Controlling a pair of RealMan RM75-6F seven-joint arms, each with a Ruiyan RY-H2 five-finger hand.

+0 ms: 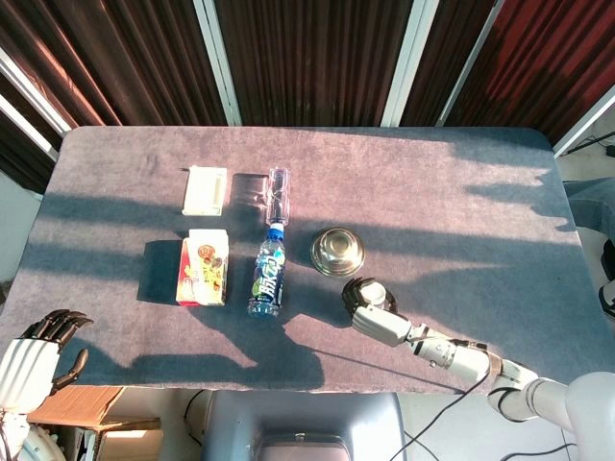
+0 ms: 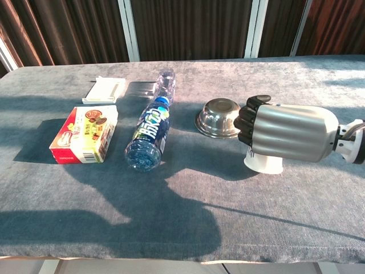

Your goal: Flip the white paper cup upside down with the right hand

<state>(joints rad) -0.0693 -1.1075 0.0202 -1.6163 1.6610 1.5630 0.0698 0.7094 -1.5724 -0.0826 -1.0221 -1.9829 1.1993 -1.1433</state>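
The white paper cup (image 2: 263, 164) stands mouth-down on the grey table, just in front of the steel bowl. Only its wide rim shows in the chest view. In the head view its round base (image 1: 376, 292) peeks out between dark fingers. My right hand (image 2: 285, 132) lies over the cup from the right and grips it, fingers curled around its far side; this right hand (image 1: 371, 313) sits near the table's front edge. My left hand (image 1: 32, 363) hangs off the front left corner, holding nothing, fingers loosely bent and apart.
An upturned steel bowl (image 2: 221, 117) sits just behind the cup. A water bottle (image 2: 150, 131) lies on its side to the left, then a red snack box (image 2: 85, 134) and a white box (image 2: 105, 89). The table's front edge (image 1: 317, 387) is close to my right arm.
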